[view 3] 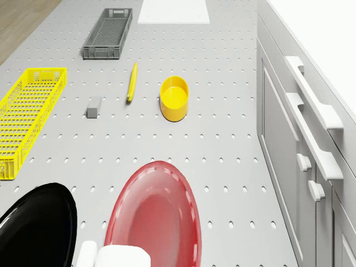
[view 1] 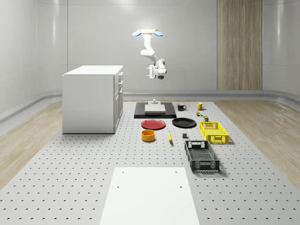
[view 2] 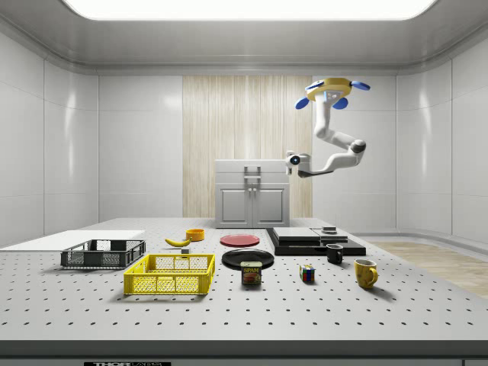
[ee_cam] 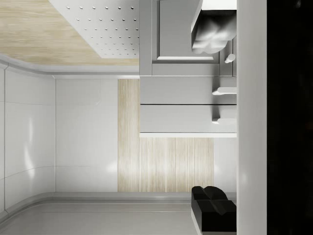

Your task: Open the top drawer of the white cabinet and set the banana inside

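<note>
- White cabinet [view 1: 93, 99] stands on the perforated surface [view 1: 70, 164] at the whole-scene view's left, top drawer [view 1: 120, 75] shut.
- Orange bowl [view 1: 148, 135] sits right of the cabinet, near its front.
- Banana [view 1: 169, 137] lies flat on the surface, just right of the bowl, well apart from the cabinet.
- Drone [view 1: 147, 33] hovers high, right of the cabinet, above the black platform [view 1: 154, 111].
- Gripper [view 1: 151, 71] hangs level with the top drawer, clear of the cabinet; whether the jaws are open I cannot tell.

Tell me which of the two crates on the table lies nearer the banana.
The dark grey crate. In the drone view it sits just past the banana, while the yellow crate lies farther off to the side, beyond the small grey block.
</note>
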